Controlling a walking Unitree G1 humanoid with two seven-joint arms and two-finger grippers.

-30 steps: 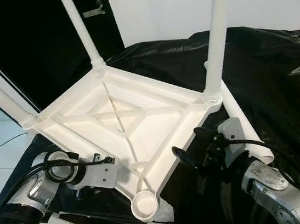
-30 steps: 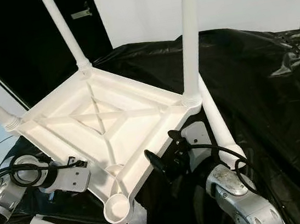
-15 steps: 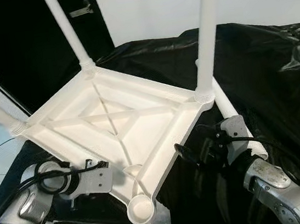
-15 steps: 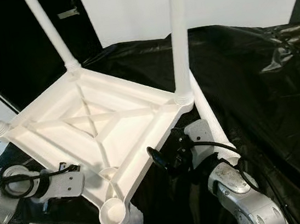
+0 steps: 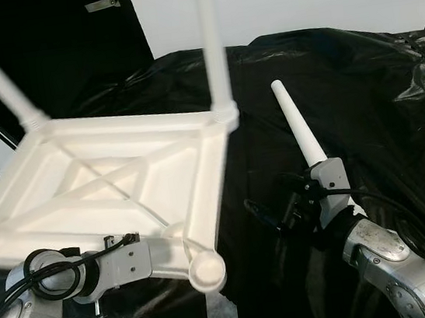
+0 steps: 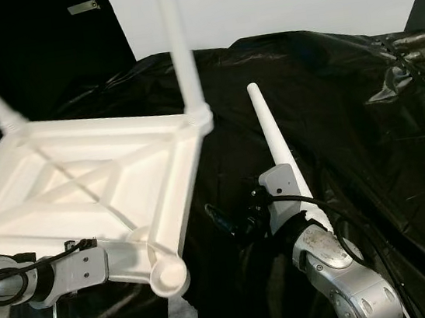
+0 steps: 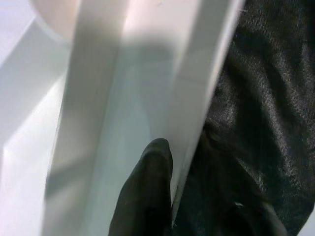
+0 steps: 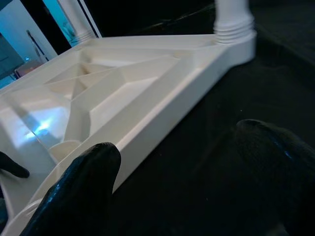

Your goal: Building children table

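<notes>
The white tabletop [image 5: 106, 181], upside down on the black sheet [image 5: 376, 90], is gripped by the left gripper [image 5: 179, 251] beside the empty corner socket [image 5: 208, 272], with two legs seen fitted, one loose leg [image 5: 299, 133] unfitted, and the right gripper [image 5: 278, 211] open, holding nothing.

No text, label, brand, number or sign can be read in any of these views.
</notes>
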